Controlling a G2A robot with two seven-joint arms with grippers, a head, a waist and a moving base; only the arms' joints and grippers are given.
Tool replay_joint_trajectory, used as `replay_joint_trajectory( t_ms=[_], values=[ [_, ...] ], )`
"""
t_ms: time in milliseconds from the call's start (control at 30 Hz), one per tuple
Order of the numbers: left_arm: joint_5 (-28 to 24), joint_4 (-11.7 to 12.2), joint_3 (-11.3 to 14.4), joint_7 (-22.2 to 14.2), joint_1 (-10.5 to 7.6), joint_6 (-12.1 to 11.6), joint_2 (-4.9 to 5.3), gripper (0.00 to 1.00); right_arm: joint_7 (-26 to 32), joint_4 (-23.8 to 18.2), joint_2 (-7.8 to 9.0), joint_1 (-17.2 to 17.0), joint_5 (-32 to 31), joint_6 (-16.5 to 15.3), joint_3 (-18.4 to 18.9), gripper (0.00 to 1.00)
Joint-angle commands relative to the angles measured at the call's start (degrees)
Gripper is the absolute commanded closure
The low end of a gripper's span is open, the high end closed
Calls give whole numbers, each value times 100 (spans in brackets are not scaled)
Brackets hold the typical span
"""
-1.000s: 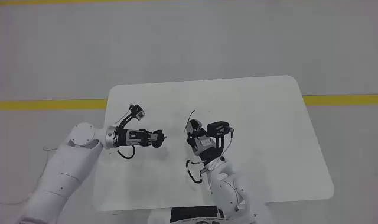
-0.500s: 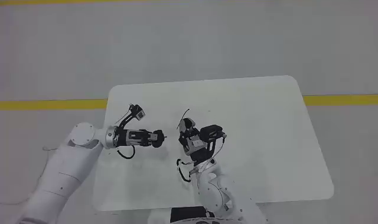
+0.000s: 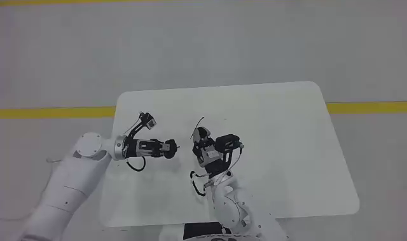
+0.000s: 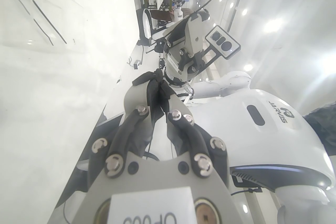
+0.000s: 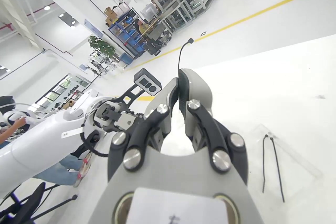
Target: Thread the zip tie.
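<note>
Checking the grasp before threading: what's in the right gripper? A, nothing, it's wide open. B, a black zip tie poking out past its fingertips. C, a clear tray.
B: the right gripper is shut on the zip tie, whose head end sticks out beyond it.

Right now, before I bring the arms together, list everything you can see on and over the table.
zip tie: one, black, pinched in the right gripper, head end sticking out past the fingertips
spare zip ties: two, black, lying side by side in the tray
tray: one, clear, flat on the table
table: one, white
right gripper: one, grey and black, shut on the zip tie
left gripper: one, grey and black, shut, pointing at the right gripper, a gap between them
</note>
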Motion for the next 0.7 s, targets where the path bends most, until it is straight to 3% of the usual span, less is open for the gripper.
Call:
replay_joint_trajectory(
  t_ms=[0, 300, 567, 667],
  values=[
    [-57, 4, -45, 294, 72, -2, -12, 100, 0, 0, 0, 0, 0, 0, 0, 100],
    [375, -268, -379, 1179, 355, -2, -181, 100, 0, 0, 0, 0, 0, 0, 0, 100],
    [479, -245, -567, 1200, 400, -2, -400, 100, 0, 0, 0, 0, 0, 0, 0, 100],
    [466, -241, -567, 1173, 401, -2, -408, 100, 0, 0, 0, 0, 0, 0, 0, 100]
  ],
)
